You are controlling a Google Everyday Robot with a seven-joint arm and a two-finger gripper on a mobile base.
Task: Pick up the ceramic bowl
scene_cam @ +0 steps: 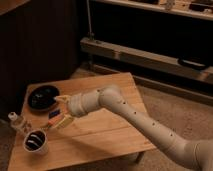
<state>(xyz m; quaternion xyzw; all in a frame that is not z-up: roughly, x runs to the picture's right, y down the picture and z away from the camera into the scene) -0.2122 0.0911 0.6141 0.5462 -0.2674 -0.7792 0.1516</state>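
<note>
On a low wooden table [107, 131], the robot's gripper [59, 110] hangs with its two fingers spread apart, gripping nothing, well above the rim height of the black ceramic bowl [42, 96], which sits near the table's far left corner. A white cup [35, 141] with a dark inside stands at the near edge, beside a small white bottle [16, 121].
</note>
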